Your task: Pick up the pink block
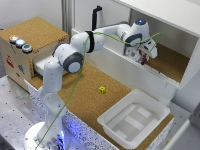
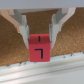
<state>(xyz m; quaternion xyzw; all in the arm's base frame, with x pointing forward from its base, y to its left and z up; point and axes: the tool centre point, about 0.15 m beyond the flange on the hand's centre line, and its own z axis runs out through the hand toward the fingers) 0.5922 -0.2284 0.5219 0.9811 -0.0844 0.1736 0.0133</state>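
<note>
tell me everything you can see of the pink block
The pink block is a small reddish-pink cube, matte, with a black L-shaped mark on its facing side. In the wrist view it sits upright between the gripper's fingers, which flank its upper edges, above a cork surface. In the exterior view it is barely visible.

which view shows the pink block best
The wrist view: the pink block fills the centre of the frame between the fingers, with a dark L-shaped mark on its face. In the exterior view it is only a tiny reddish speck at the gripper, mostly hidden.
</note>
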